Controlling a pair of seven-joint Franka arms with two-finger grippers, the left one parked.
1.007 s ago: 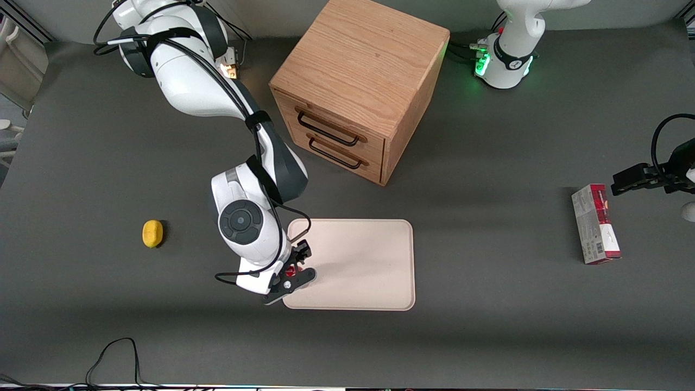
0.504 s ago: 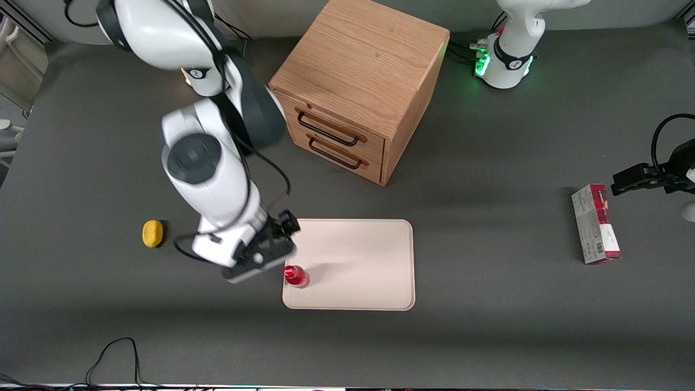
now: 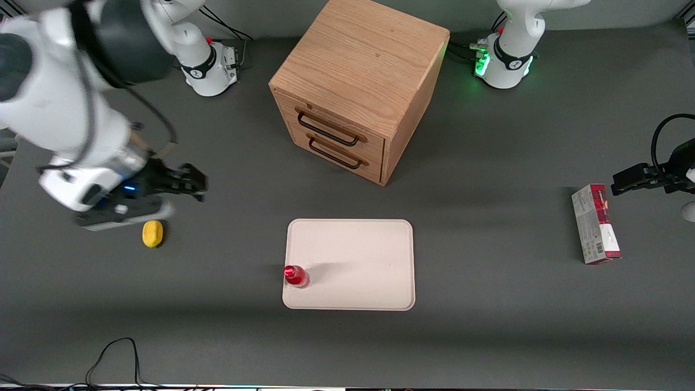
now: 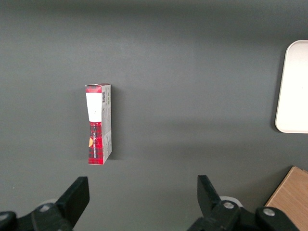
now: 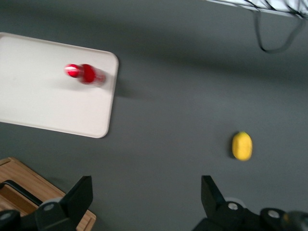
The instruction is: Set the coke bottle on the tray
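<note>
Your coke bottle (image 3: 296,276) stands upright on the tray (image 3: 358,255), at the tray's 8 o'clock corner, nearest the working arm's end. Your gripper (image 3: 187,183) hangs with fingers spread wide, holding nothing, above the table near the lemon (image 3: 152,233).

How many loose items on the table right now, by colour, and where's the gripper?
Red: 2, the coke bottle standing on the tray, and the red-and-grey carton
Cream-white: 1, the tray
Yellow: 1, the lemon
Wood: 1, the drawer cabinet
Total: 5
The gripper hangs above the table near the lemon, jaws open and empty.
</note>
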